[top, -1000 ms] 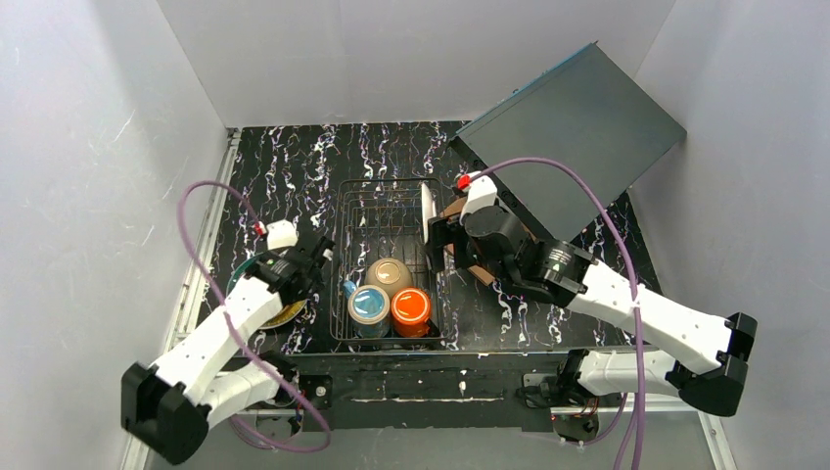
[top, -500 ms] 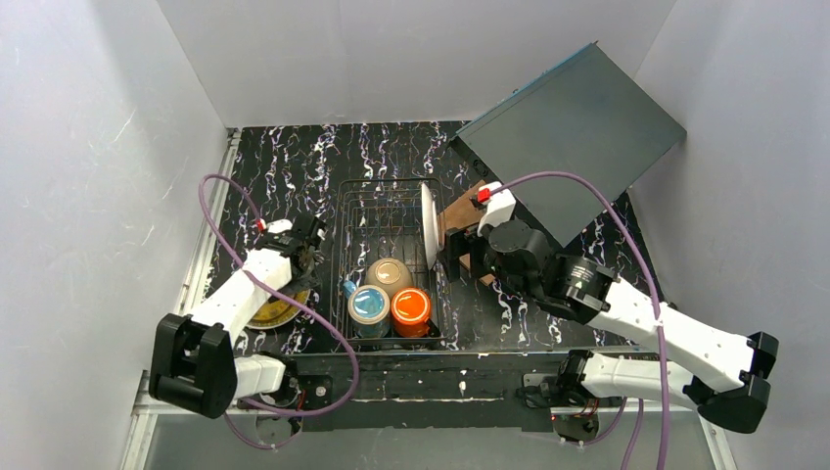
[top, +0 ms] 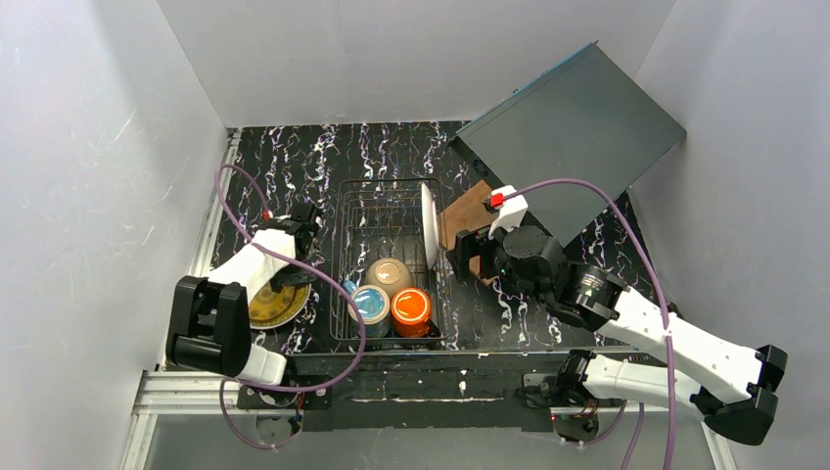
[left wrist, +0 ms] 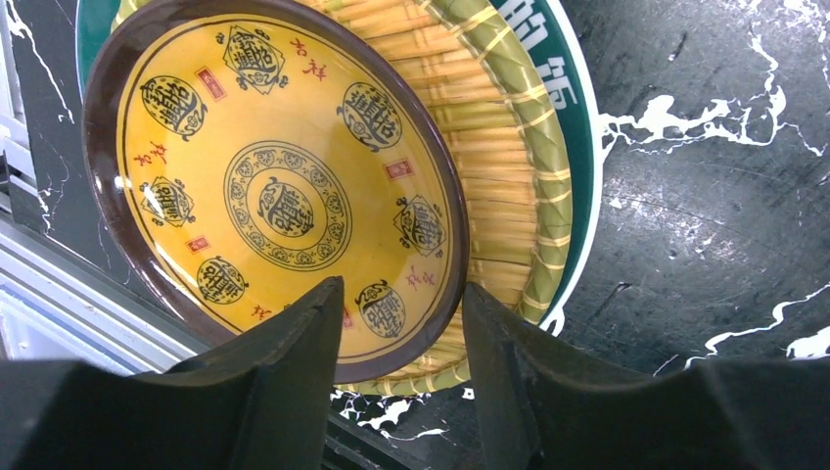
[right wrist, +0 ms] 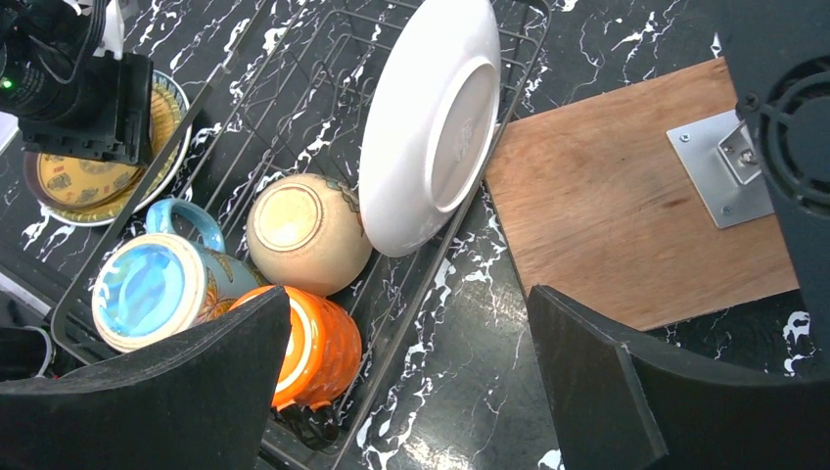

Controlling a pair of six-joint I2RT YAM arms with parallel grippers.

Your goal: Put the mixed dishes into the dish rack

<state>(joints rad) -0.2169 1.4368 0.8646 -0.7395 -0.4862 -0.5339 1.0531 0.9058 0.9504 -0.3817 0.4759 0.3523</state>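
Observation:
The dish rack (top: pixel 345 245) holds the orange mug (top: pixel 411 306), the blue patterned mug (top: pixel 370 306) and the white-and-tan bowl (top: pixel 389 275), all upside down. The white plate (top: pixel 428 223) stands on edge at its right side. These also show in the right wrist view: rack (right wrist: pixel 294 108), plate (right wrist: pixel 431 117), bowl (right wrist: pixel 305 233), blue mug (right wrist: pixel 152 292), orange mug (right wrist: pixel 318 348). The yellow ornate plate (left wrist: pixel 274 186) lies left of the rack (top: pixel 276 304). My left gripper (left wrist: pixel 401 323) is open and straddles its right rim. My right gripper (right wrist: pixel 411 382) is open and empty beside the rack's right edge.
The yellow plate rests on a woven-pattern plate with a green-and-white rim (left wrist: pixel 509 147). A brown wooden board (right wrist: pixel 626 206) lies right of the rack, under the large grey slanted panel (top: pixel 573 127). White walls close in the table on three sides.
My left arm has folded back and its gripper has come down over the yellow plate's rim. My right gripper has drawn back to the right, away from the white plate, which stays in the rack.

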